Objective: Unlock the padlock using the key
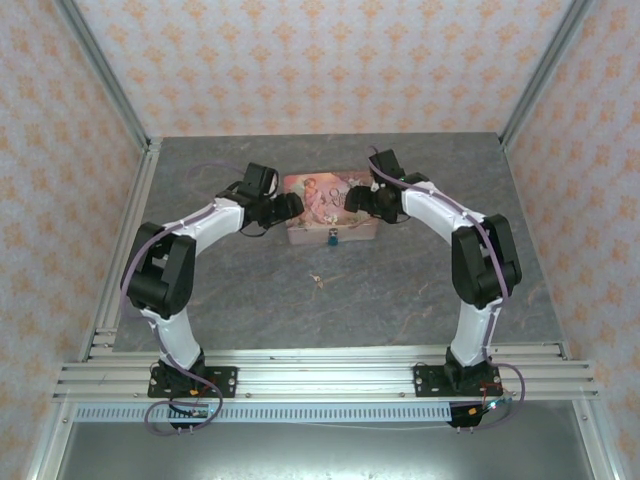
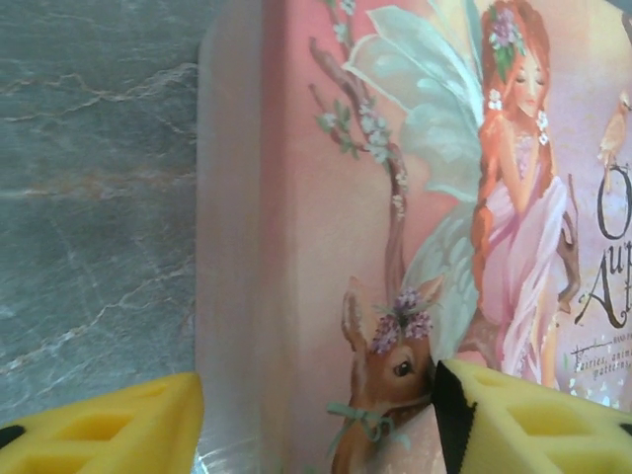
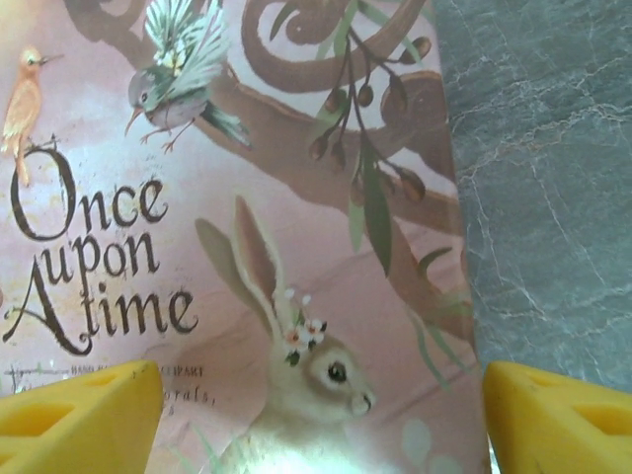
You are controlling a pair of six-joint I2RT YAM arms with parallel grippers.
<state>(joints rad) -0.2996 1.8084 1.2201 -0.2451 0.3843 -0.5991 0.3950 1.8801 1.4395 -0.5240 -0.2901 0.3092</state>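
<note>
The pink tin [image 1: 325, 208] is lying flat toward the far middle of the grey table [image 1: 420, 300], and both arms are reaching in over it, one from each side. The padlock [image 1: 331, 238], a small blue thing, is sitting against the middle of the tin's near wall. The key [image 1: 318, 279] is lying on the bare table nearer the arms' bases, a little in front of the padlock and apart from it, with nothing touching it. The left gripper [image 1: 292, 206] is hanging over the tin's left end. In its wrist view its yellow fingers [image 2: 109, 430] are standing well apart, one over the table just beside the tin's edge and the other over the painted lid by the deer, and they are gripping nothing. The right gripper [image 1: 352, 197] is hanging over the tin's right end. Its yellow fingers [image 3: 79, 420] are spread wide, one over the lid below the lettering and the other at the tin's right edge, with the painted hare between them, and they are gripping nothing either. Whether any fingertip is touching the lid I cannot tell.
</note>
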